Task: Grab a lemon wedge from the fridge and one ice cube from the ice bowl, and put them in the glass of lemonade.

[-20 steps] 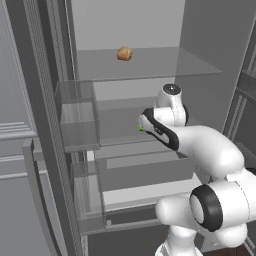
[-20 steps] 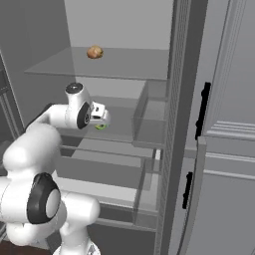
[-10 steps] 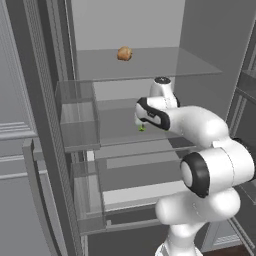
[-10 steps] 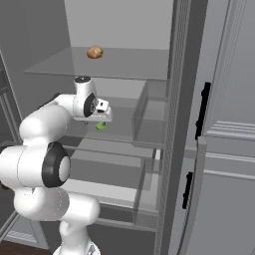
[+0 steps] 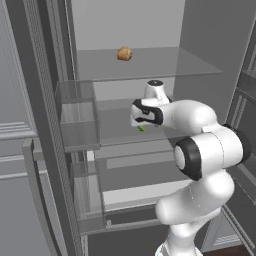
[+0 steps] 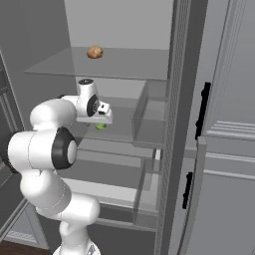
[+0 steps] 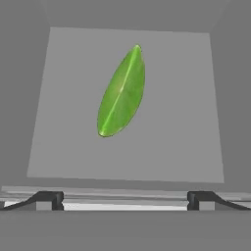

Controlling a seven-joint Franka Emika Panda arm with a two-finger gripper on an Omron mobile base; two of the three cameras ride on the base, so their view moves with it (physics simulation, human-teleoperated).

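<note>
Fridge point(image 5: 210, 60) open, clear shelves stacked inside. Gripper point(image 5: 142, 125) reaching in over the middle shelf point(image 5: 112, 132), pointing down. Jaws spread wide apart, nothing between them; in the hand view the two dark fingertips point(image 7: 49, 198) sit at about 7 and 5 o'clock, far from each other, with bare shelf between. Lemon wedge point(image 7: 121, 91) lying flat on that shelf, a slim green-yellow sliver, long axis running from roughly 1 o'clock to 7 o'clock in the hand view, placed just above centre, towards 12 o'clock from the fingertips and apart from both. No contact with the wedge.

From the left base view, wedge point(image 5: 142, 128) showing as a small green speck directly under the gripper, at 6 o'clock of the hand. From the right base view, same speck point(image 6: 100, 126) just below the gripper point(image 6: 101, 119), again at 6 o'clock. Whether the fingertips touch the shelf cannot be told.

Round tan-brown lump point(image 5: 124, 53) resting on the upper shelf point(image 5: 165, 65), at about 11 o'clock from the gripper in the left base view and near 12 o'clock in the right base view point(image 6: 94, 52), well apart from the wedge. Clear door bin point(image 5: 77, 117) at 9 o'clock of the gripper in the left base view. Grey cabinets with black handles point(image 6: 201, 114) at 3 o'clock in the right base view.
</note>
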